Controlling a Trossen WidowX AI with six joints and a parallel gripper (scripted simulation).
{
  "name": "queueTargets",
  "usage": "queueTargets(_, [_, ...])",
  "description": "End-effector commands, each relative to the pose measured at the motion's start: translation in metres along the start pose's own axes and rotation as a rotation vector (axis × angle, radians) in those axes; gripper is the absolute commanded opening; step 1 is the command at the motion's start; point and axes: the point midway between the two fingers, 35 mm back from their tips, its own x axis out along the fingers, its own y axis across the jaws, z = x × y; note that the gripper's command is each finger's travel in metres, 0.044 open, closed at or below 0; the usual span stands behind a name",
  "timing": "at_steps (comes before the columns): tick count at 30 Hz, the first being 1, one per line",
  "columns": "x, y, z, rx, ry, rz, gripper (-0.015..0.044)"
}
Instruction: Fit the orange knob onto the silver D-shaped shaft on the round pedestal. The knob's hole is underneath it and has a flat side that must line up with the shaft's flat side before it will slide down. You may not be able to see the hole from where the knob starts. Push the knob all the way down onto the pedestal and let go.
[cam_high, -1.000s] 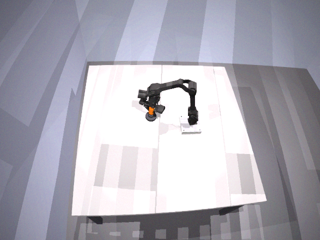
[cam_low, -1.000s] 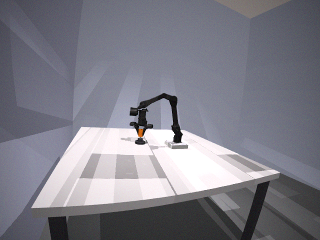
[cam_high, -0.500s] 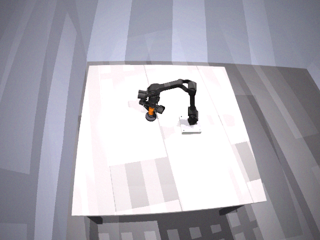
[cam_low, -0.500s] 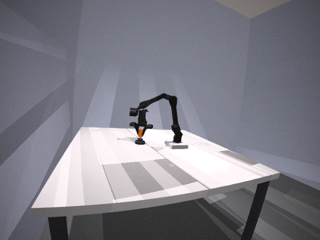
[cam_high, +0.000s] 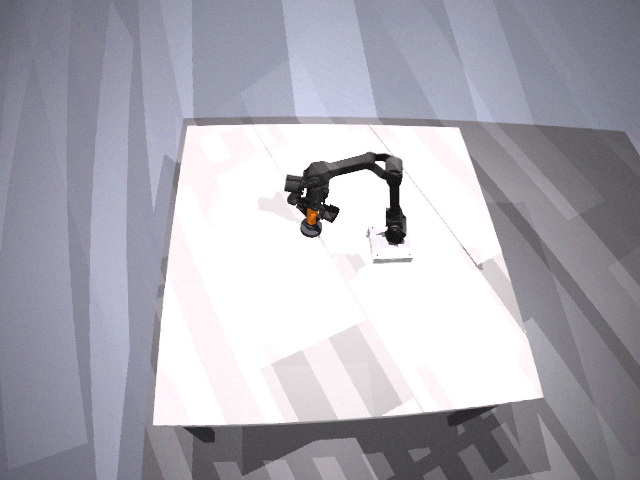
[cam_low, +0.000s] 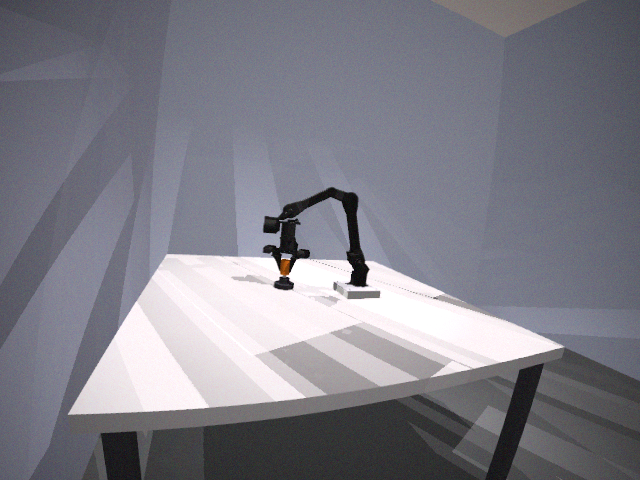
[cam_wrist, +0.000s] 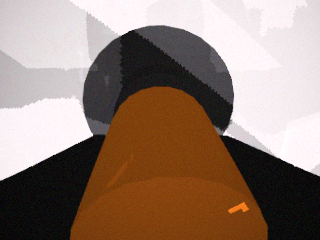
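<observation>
The tool (cam_high: 311, 212) (cam_low: 285, 266) (cam_wrist: 162, 147) is clamped on the orange knob (cam_high: 311, 215) (cam_low: 284, 267) (cam_wrist: 162, 145), one black finger pressed to each side of it. The knob stands about upright between the fingers, its lower end reaching down past them. In the wrist view it fills the lower middle, tapering away from the camera, with a small bright orange patch on it near the right edge.

Directly below the tool is the round pedestal (cam_high: 311, 228) (cam_low: 283, 284) (cam_wrist: 160, 42), dark grey and wider than the knob, partly crossed by black shadow. The knob's lower end is over the middle of the pedestal. The exterior view seems to show a narrower dark part between the knob and the pedestal's wide foot, though it is small and dim there. The silver shaft is hidden, so whether its flat side meets the one in the hole cannot be told.

Above the tool, the black arm (cam_high: 351, 164) (cam_low: 315, 197) arches up and over to one side, then drops to its pale base (cam_high: 392, 256) (cam_low: 361, 293), well apart from the pedestal. Beneath the tool, the white desk (cam_high: 232, 310) (cam_low: 170, 372) (cam_wrist: 35, 145) carries both pedestal and base, with grey bands of shadow lying across its top. Farthest from the tool, beyond the desk, is a blue-grey wall (cam_high: 237, 41) (cam_low: 336, 103).
</observation>
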Motion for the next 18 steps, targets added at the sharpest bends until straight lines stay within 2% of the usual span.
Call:
queueTargets(1, [0.0005, -0.0011, 0.0004, -0.005, -0.003, 0.003, 0.0])
queueTargets(18, [0.005, 0.0001, 0.0005, 0.012, -0.003, 0.003, 0.0])
